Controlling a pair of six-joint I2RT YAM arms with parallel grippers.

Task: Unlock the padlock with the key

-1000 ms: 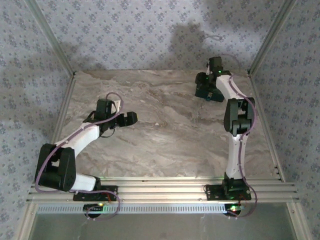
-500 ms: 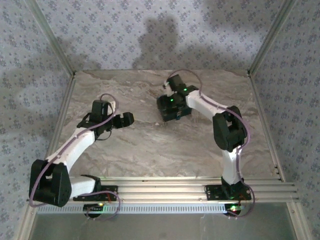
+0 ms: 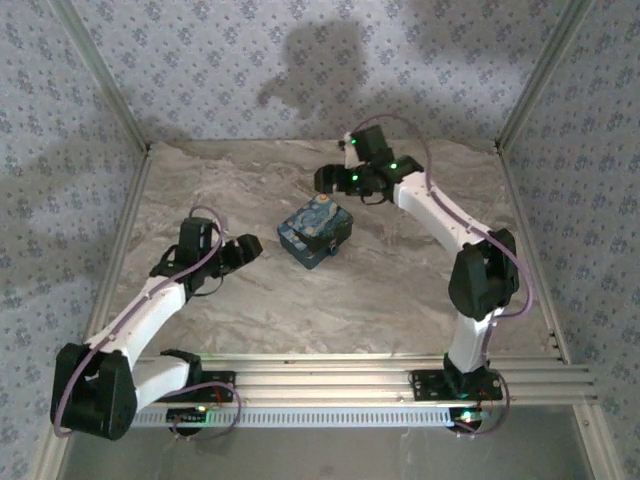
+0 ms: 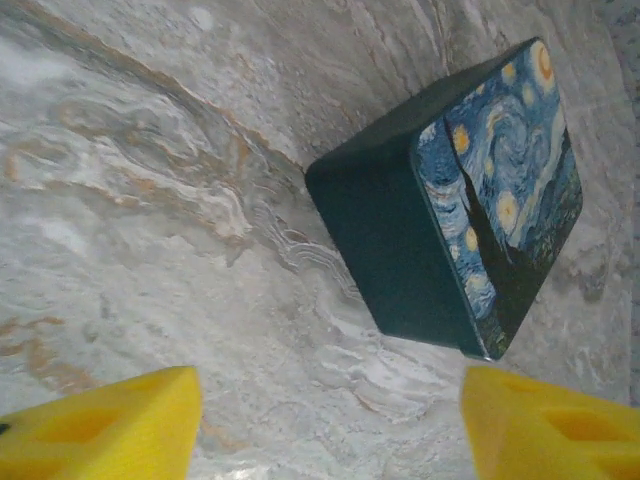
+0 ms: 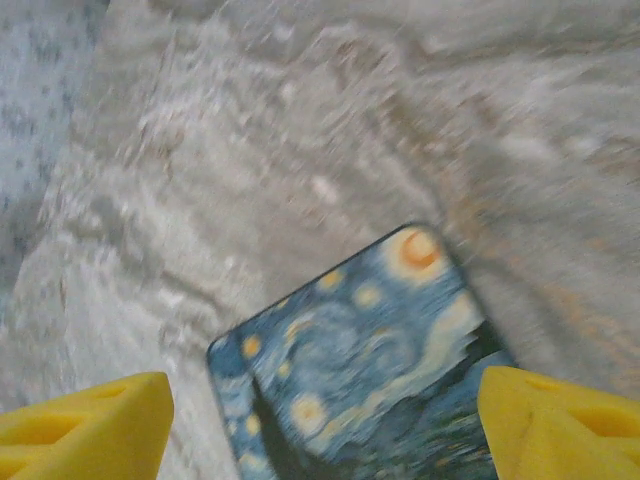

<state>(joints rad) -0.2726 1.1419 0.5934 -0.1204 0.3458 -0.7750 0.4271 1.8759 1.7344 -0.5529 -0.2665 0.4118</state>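
On the left of the marble table [image 3: 390, 300], the left arm is stretched from its base toward the middle. The left gripper [image 3: 247, 248] is held low over the surface and is aimed to the right, at the box. In the left wrist view its yellow fingertips [image 4: 100, 430] are seen far apart at the two lower corners, with nothing gripped and bare marble under the gap. The box stands near the middle of the table, its swirled blue and yellow face turned up and its dark plain sides showing. It is set cornerwise to the table edges and is touched by neither gripper. In the left wrist view it is placed ahead of the fingers, nearer the right one, and apart from both. Beyond the box, toward the back wall, the right gripper [image 3: 325, 180] is held above the table, pointing left. In the blurred right wrist view its yellow fingertips [image 5: 85, 425] are likewise spread wide, and the printed face of the box is seen between them, farther off, with nothing held.
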